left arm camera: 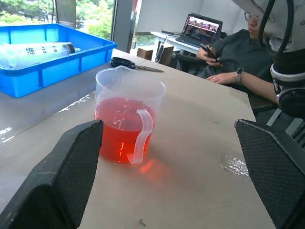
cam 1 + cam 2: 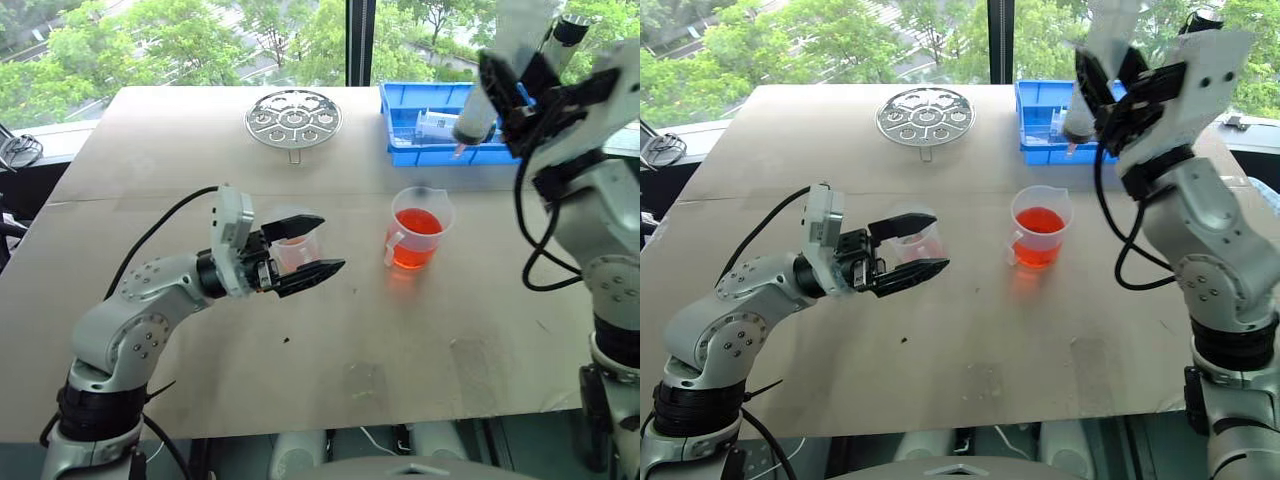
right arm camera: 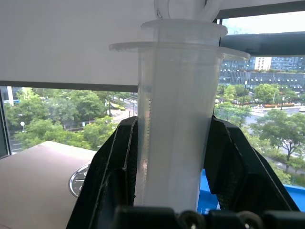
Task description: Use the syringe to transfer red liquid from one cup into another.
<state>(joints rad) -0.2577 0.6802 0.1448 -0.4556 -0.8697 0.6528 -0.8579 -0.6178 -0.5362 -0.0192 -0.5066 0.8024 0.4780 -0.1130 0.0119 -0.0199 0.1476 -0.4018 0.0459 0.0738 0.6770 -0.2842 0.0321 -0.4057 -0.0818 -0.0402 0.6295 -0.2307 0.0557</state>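
R gripper [image 2: 510, 100] is clamped on the syringe [image 2: 478, 112], which I've got held up in the air at the far right, over the front edge of the blue bin [image 2: 400, 120]; barrel's long axis runs steeply, small red tip pointing down and toward the robot's left, plunger end up top. The handled beaker [image 2: 418, 232] sits on the table [image 2: 400, 350] below the tip, nearer me and a bit left, so I reckon next move is mostly a drop w/ slight shift left to get the tip into it. L arm is the nearer one to the beaker. L gripper [image 2: 305, 247] has its fingers wide apart, holding nothing, pointing level toward the beaker, w/ the small narrow cup [image 2: 297, 245] standing between or just behind its fingers, can't tell if touching. Beaker has bright red liquid [image 2: 417, 240] roughly halfway up; small cup looks near empty, maybe a pale tint. Bin holds a fatter printed syringe [image 1: 43, 49]. Syringe barrel looks empty, so draw not yet done imo
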